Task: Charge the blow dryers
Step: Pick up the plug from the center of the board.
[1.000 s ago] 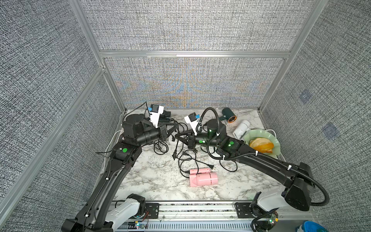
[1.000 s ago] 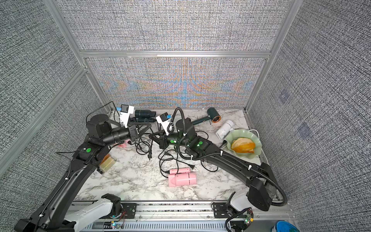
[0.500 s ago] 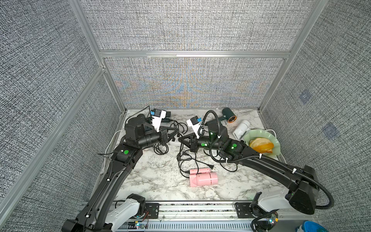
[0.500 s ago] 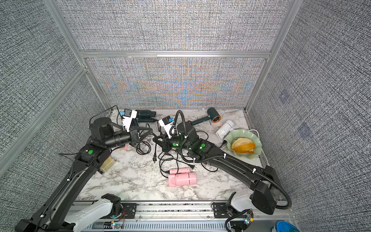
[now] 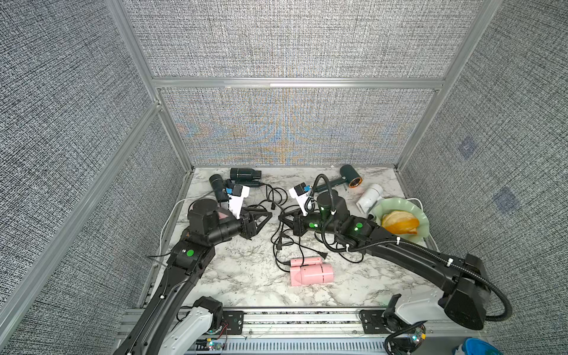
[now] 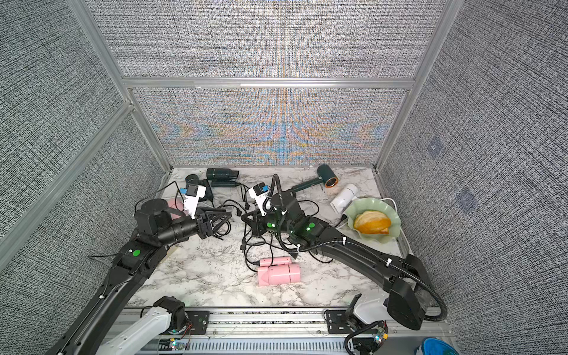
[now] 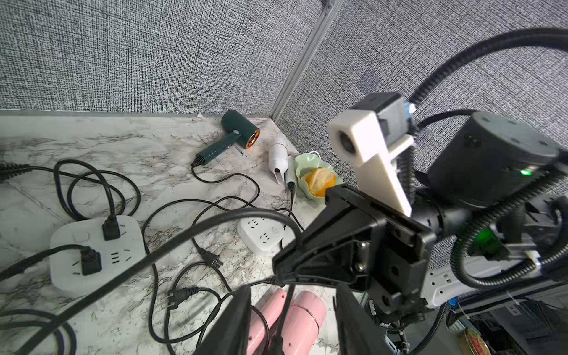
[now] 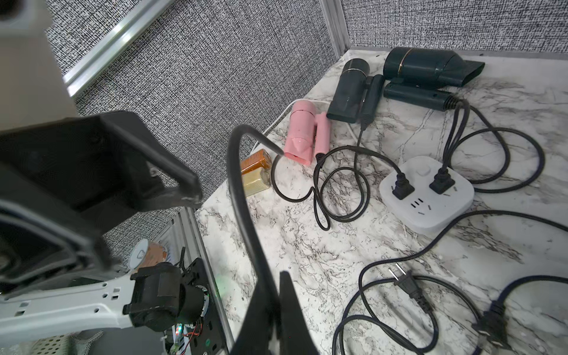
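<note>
Six dryers found, all lying on marble tabletop [image 5: 239,276]. Saw pink dryer [image 5: 310,273] front-centre, bare marble to its left and toward front edge: widest free patch. Saw 2nd pink dryer [image 8: 302,135] by left wall, near amber bottle [image 8: 255,172]; teal-black dryer [image 5: 244,174] along back edge w/ 2nd teal-black dryer [image 5: 216,184] just beside it; green copper-ringed dryer [image 5: 350,179] and white dryer [image 5: 370,198] in back-right corner, the white one just beside green dish [image 5: 396,203] holding orange fruit [image 5: 399,222]. Noted right gripper [image 8: 276,289] clamped shut on black cord [image 8: 236,172] mid-table. Noted left gripper [image 7: 292,292] facing it, close, fingers [image 7: 236,319] apart, cord strand [image 7: 284,310] passing loose btwn them; couldn't tell if same cord. Found centre cluttered: looped cords [image 8: 318,199], loose plugs [image 8: 408,282], power strip [image 8: 427,193] w/ two plugs in, 2nd power strip [image 7: 261,235] nearer right arm. Saw grey woven panels [image 5: 285,46] in alu frame closing back and both sides; slotted rail [image 5: 292,313] w/ both arm bases along front.
</note>
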`<state>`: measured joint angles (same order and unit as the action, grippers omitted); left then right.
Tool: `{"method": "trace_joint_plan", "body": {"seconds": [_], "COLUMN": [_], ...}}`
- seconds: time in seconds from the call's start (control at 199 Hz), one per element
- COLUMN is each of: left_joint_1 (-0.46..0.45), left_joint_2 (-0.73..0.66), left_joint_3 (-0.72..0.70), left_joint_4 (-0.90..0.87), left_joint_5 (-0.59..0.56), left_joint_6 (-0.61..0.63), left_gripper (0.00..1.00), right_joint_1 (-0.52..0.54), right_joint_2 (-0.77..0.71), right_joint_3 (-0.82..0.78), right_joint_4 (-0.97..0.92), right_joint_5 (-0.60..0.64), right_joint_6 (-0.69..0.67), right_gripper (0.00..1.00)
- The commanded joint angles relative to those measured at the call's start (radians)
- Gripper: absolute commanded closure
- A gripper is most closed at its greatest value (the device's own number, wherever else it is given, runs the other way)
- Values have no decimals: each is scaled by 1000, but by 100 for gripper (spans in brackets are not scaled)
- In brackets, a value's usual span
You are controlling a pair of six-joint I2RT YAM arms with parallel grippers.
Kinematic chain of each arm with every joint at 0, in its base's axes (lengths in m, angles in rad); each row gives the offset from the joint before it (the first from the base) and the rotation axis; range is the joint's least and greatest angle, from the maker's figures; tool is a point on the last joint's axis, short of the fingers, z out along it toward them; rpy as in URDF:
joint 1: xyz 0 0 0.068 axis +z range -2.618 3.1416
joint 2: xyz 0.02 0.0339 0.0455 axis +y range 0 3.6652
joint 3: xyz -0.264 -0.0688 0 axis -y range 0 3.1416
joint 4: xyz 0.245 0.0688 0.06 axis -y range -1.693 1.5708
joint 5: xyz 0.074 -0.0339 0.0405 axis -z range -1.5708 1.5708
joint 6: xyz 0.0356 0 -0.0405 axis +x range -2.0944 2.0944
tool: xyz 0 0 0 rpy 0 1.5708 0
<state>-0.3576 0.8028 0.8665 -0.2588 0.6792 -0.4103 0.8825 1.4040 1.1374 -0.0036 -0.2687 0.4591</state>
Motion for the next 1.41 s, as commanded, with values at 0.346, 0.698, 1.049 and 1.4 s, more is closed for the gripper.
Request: {"method": "trace_joint_plan", "body": {"seconds": [0.346, 0.698, 1.049, 1.4], "left_joint_1": [1, -7, -61, -171], "left_joint_2": [-208, -140, -41, 68], "left_joint_3": [-326, -382, -343, -303], "left_joint_4": [175, 185, 167, 167], "left_joint_5": [-27, -58, -106, -237], "left_joint_6": [-92, -110, -82, -105], "left_gripper": [48, 44, 45, 48], "right_joint_1": [1, 2, 8, 24], "right_joint_2": [88, 122, 144, 146], "right_joint_3": [78, 107, 122, 127], "right_joint_4": [-30, -58, -74, -110], "right_joint_5": [112, 171, 213, 269], "right_joint_6": [68, 108, 134, 124], "right_gripper": [96, 96, 96, 96]}}
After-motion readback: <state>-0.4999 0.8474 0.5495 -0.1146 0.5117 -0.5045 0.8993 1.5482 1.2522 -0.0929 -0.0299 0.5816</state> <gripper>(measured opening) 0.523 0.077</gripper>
